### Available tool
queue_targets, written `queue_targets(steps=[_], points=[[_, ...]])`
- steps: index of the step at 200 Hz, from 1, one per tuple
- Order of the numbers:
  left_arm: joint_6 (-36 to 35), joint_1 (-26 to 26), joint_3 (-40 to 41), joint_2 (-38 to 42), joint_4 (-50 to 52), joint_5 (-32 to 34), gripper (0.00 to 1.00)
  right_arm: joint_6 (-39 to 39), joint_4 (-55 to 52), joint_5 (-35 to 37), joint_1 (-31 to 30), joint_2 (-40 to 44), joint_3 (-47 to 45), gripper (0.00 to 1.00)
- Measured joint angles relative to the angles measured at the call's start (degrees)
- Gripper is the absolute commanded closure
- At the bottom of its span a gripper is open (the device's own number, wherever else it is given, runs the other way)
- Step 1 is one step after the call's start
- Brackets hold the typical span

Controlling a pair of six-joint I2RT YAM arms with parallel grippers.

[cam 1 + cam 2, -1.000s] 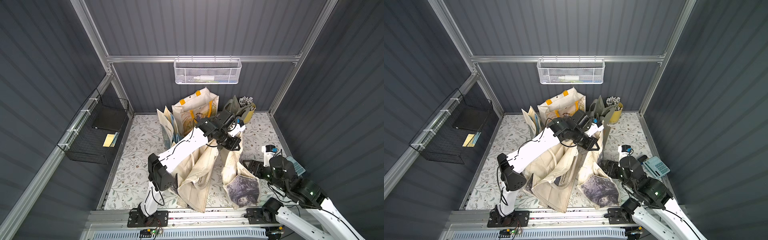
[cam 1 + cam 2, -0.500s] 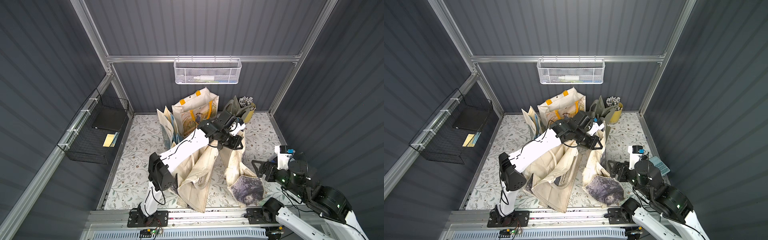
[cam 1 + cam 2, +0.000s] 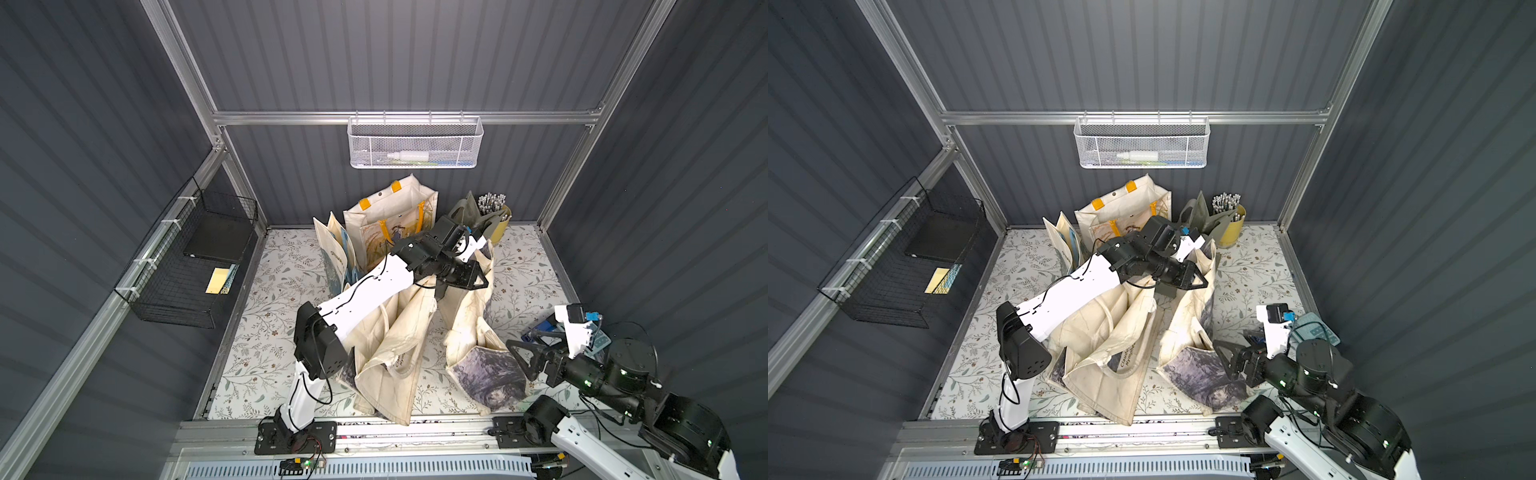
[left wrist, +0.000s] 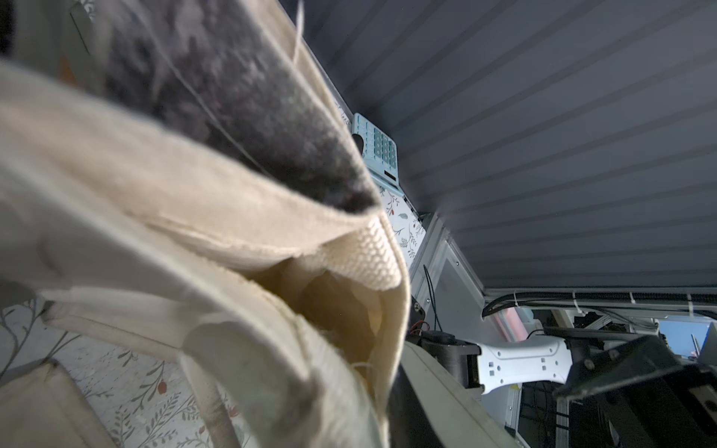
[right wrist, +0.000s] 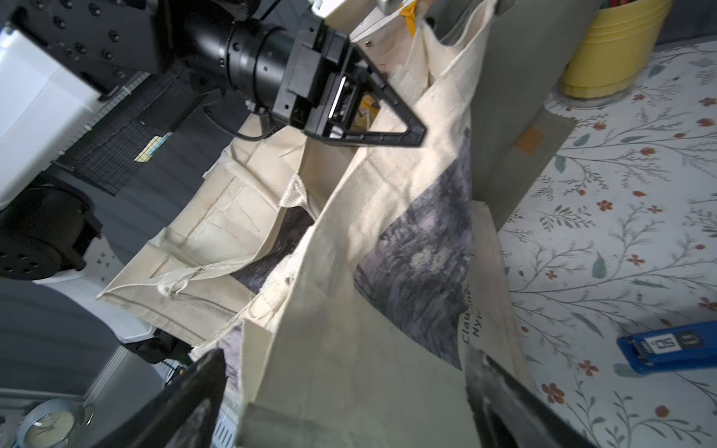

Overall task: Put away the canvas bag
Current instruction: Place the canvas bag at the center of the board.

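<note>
In both top views (12 o'clock being the back wall) the canvas bag (image 3: 469, 320) (image 3: 1187, 328) sits on the floral mat (image 3: 282, 299) right of centre. Its mouth points toward 12 o'clock and its grey-purple printed base toward 6. The left gripper (image 3: 459, 286) (image 3: 1183, 286) reaches in from 8 o'clock over a 2nd cream bag (image 3: 390, 361) to the canvas bag's upper rim. Whether its jaws pinch the cloth I cannot tell. The right gripper (image 3: 517, 359) (image 3: 1223, 359) is at 4 o'clock, jaws spread wide, just beside the printed base and grasping nothing. At 12 o'clock stand a tote with yellow handles (image 3: 390, 224) and a yellow pot (image 3: 500, 230).

Left wrist view: the canvas bag (image 4: 194, 201) fills the near field, its rim and woven strap (image 4: 368, 252) close up. A pale-blue calculator (image 4: 378, 145) lies beyond, by the wall.

Right wrist view: the 2 black fingers (image 5: 186, 399) stand far apart, with the canvas bag (image 5: 368, 310) ahead between them. The left gripper (image 5: 388, 128) is at the bag's far rim. A small blue object (image 5: 667, 345) lies on the mat beside the bag.
</note>
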State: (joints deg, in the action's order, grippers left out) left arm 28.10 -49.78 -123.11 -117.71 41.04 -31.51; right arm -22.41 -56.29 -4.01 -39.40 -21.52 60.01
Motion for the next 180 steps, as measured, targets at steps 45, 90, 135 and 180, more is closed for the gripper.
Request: queue_targets(steps=[45, 90, 135, 180], points=[[2.62, 0.17, 0.98, 0.48, -4.37, -1.88, 0.75, 3.56, -2.62, -6.08, 0.0, -1.11, 0.13, 0.11], [3.76, 0.44, 0.98, 0.48, -5.55, -2.62, 0.75, 6.45, -7.32, -5.14, 0.0, -4.83, -0.39, 0.22], [4.57, 0.48, 4.7, 3.58, -11.56, -1.92, 0.76, 7.39, -10.54, -4.57, 0.0, -6.03, 1.79, 0.21], [-1.77, 0.37, 13.75, 15.8, -13.44, 6.38, 0.95, 7.39, -14.01, -3.43, 0.0, -7.61, 5.95, 0.22]])
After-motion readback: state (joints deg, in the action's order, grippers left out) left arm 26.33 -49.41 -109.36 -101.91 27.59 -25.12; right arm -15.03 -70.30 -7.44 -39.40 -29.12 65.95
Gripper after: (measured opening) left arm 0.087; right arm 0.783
